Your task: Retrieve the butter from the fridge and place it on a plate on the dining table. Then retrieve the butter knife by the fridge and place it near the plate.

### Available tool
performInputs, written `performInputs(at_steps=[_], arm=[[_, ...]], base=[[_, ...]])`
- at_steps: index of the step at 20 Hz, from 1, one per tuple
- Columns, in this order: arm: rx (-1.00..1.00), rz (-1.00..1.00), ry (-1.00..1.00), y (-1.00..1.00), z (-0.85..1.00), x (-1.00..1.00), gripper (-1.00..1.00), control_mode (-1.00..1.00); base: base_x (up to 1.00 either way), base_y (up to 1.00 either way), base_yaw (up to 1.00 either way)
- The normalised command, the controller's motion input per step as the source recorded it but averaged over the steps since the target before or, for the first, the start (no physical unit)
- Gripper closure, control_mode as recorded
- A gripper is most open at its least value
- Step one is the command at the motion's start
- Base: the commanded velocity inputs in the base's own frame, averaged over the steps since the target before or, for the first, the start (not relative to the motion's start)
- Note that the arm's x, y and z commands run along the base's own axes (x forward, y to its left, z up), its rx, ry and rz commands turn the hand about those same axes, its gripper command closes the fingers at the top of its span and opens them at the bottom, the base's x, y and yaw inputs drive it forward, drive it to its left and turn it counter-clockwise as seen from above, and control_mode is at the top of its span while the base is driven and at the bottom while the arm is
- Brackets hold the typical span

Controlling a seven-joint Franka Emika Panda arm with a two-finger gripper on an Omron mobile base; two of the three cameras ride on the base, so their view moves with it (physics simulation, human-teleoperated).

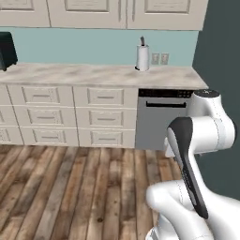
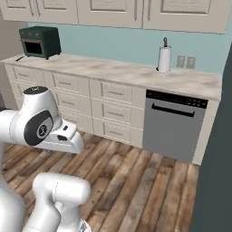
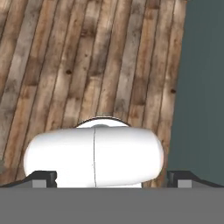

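The end effector (image 3: pixel 112 177) hangs spread and empty over the wood floor (image 3: pixel 65 65). With no butter ahead, only counter (image 1: pixel 98 75) and dishwasher (image 2: pixel 174 129), the base risks clipping them while driving.

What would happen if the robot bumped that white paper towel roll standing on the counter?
The paper towel roll stands tall and narrow on its upright holder, so a bump near the top would probably tip it. It looks like soft paper, so likely light and squashy. Lying down, its round shape might roll along the counter.
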Motion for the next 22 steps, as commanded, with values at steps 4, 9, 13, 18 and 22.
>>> performInputs(at_steps=[4,9,13,18,22], arm=[[0.0,0.0,0.0,0.0,0.0,0.0,-1.0,1.0],[0.0,0.0,0.0,0.0,0.0,0.0,-1.0,1.0],[0.0,0.0,0.0,0.0,0.0,0.0,-1.0,1.0],[0.0,0.0,0.0,0.0,0.0,0.0,-1.0,1.0],[0.0,0.0,0.0,0.0,0.0,0.0,-1.0,1.0]], base=[[1.0,0.34,0.42],[1.0,0.24,0.38],[1.0,0.3,0.39],[1.0,0.53,0.33],[1.0,0.73,0.08]])
